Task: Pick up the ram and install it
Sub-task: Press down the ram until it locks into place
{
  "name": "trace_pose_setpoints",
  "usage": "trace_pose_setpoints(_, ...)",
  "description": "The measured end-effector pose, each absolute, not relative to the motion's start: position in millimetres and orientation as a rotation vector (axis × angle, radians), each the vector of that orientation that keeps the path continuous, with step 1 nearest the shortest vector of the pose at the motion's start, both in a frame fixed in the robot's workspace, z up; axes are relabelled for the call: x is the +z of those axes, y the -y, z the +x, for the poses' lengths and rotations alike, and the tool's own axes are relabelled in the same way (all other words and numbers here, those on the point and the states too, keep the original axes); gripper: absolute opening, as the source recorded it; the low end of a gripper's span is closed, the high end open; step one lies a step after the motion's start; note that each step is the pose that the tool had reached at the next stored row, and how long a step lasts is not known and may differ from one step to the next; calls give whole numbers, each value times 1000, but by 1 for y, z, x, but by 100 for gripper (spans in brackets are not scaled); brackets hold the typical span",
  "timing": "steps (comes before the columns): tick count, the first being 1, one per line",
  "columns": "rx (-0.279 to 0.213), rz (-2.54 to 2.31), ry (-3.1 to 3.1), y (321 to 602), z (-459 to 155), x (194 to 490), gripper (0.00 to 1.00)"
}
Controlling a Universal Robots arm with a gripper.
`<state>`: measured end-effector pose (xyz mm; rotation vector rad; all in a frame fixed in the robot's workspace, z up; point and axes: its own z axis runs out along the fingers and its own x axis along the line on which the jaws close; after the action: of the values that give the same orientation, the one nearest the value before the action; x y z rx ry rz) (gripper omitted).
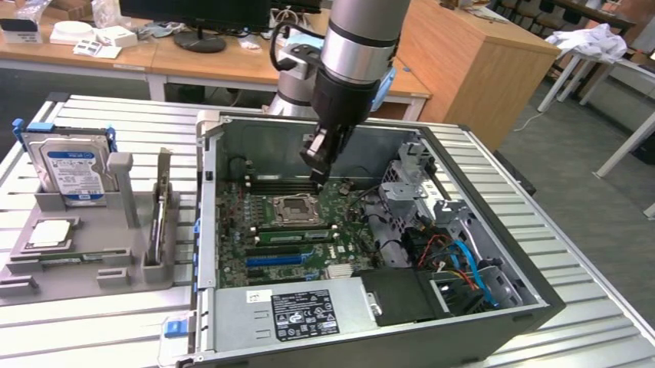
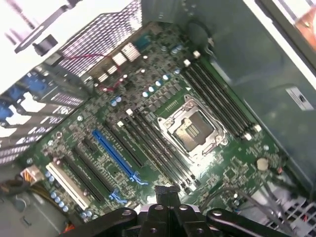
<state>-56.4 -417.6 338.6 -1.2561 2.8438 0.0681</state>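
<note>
The ram (image 1: pixel 159 211) is a long thin board standing on edge in a slot of the grey holder (image 1: pixel 77 272), outside the computer case at the exterior view's left. My gripper (image 1: pixel 317 170) hangs shut, with nothing between its fingers, inside the open case and well above the motherboard (image 1: pixel 307 264), over the black slots beyond the CPU socket (image 1: pixel 294 207). In the wrist view the closed gripper (image 2: pixel 166 189) points down at the board, with black memory slots (image 2: pixel 153 148) on both sides of the CPU socket (image 2: pixel 190 129).
A green stick with dark chips (image 1: pixel 294 234) sits in a slot near the socket. The holder also carries a blue-labelled hard drive (image 1: pixel 74 167) and a square silver chip (image 1: pixel 51 234). Case walls (image 1: pixel 208 199), a drive cage (image 1: pixel 409 180) and cables (image 1: pixel 455 261) surround the board.
</note>
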Motion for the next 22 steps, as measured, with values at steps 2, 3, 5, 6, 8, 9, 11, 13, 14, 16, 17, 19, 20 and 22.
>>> trace_pose_setpoints(2,67,-1205,-2865,418,-56,339,11)
trace_pose_setpoints(3,67,-1178,-2876,418,-56,339,11)
trace_pose_setpoints(5,66,-1126,-2896,418,-56,339,11)
trace_pose_setpoints(6,65,-1100,-2905,418,-56,339,11)
trace_pose_setpoints(8,64,-1045,-2925,418,-56,339,11)
trace_pose_setpoints(9,64,-1019,-2934,418,-56,338,11)
trace_pose_setpoints(11,63,-966,-2951,418,-56,338,11)
trace_pose_setpoints(13,62,-911,-2968,418,-56,338,11)
trace_pose_setpoints(14,61,-884,-2975,418,-56,338,11)
trace_pose_setpoints(16,60,-830,-2990,418,-56,338,11)
trace_pose_setpoints(17,60,-803,-2997,418,-56,338,11)
trace_pose_setpoints(19,58,-746,-3011,418,-56,338,11)
trace_pose_setpoints(20,58,-719,-3017,418,-56,338,11)
trace_pose_setpoints(22,57,-665,-3029,418,-56,338,11)
